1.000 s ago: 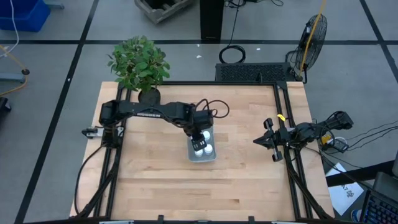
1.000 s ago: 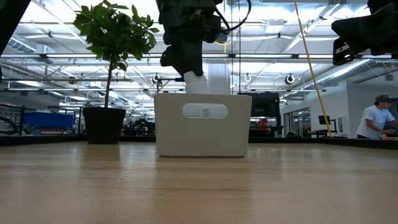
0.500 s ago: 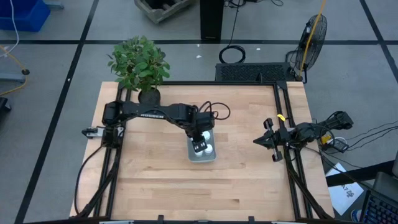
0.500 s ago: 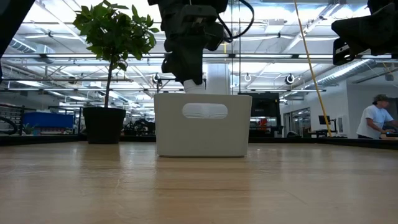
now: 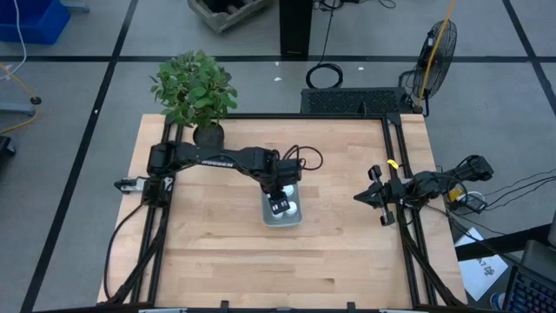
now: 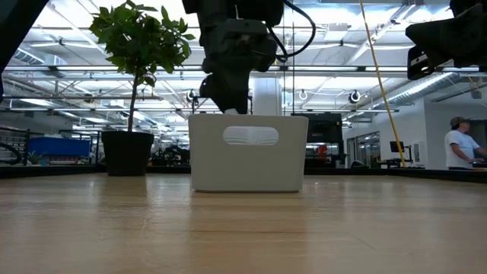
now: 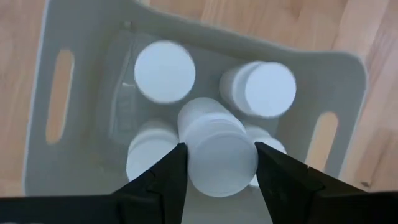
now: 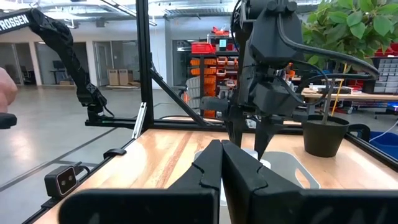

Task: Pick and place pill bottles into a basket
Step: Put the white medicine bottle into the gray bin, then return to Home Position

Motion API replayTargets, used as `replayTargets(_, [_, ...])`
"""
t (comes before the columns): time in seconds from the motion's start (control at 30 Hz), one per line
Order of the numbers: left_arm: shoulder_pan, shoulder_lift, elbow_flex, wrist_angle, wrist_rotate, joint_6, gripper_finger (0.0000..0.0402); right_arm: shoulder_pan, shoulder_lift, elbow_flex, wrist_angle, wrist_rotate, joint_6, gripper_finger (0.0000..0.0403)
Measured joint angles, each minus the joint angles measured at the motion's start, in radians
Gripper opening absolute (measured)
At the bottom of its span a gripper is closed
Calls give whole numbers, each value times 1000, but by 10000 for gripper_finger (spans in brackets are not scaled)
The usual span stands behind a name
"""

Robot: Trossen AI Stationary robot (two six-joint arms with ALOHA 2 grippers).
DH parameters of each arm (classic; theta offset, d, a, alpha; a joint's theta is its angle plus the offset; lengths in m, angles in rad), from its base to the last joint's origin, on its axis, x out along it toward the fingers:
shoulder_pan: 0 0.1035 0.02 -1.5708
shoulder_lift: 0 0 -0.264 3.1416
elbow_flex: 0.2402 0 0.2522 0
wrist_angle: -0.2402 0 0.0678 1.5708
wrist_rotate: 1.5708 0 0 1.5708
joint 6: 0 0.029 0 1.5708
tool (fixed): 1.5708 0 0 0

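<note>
The pale translucent basket [image 5: 295,221] stands near the table's middle and also shows in the low view [image 6: 247,156]. My left gripper [image 5: 279,204] reaches down into it from above, shut on a white pill bottle [image 7: 217,155]. Several other white-capped bottles stand upright on the basket's floor, among them one [image 7: 165,71] and another [image 7: 264,87]. In the low view the basket's wall hides the held bottle and my left fingertips. My right gripper [image 5: 358,198] waits shut and empty at the table's right edge; it also shows in the right wrist view [image 8: 222,163]. My left gripper pinches the pill bottle's round side wall [image 7: 186,163] between its two fingers [image 7: 163,180], one on each side. The fingers point down from above. The bottle is upright, cap down toward the basket's floor, among the other bottles; whether it rests on the floor cannot be told.
A potted green plant in a black pot [image 5: 208,133] stands at the table's far left corner, and shows left of the basket in the low view [image 6: 127,152]. A black frame rail [image 5: 408,235] runs along the table's right edge. A person [image 6: 462,144] stands in the room beyond.
My left gripper has gone down into the basket with the pill bottle. A second ago the bottle showed above the basket's rim in the low view; now it is below the rim and hidden. The gripper stays shut on it.
</note>
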Motion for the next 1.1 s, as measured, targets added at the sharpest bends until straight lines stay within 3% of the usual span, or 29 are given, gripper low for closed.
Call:
replayTargets(0.27, [0,7,0,4,-3,3,202,0,0,0,-2,0,0,0])
replayTargets(0.8, [0,-5,0,-10,-9,48,202,0,0,0,-2,0,0,0])
replayTargets(0.93, [-17,-26,0,-2,-82,81,167,0,0,0,-2,0,0,0])
replayTargets(1.1, [-61,-62,-3,52,-156,162,62,0,0,0,-1,0,0,0])
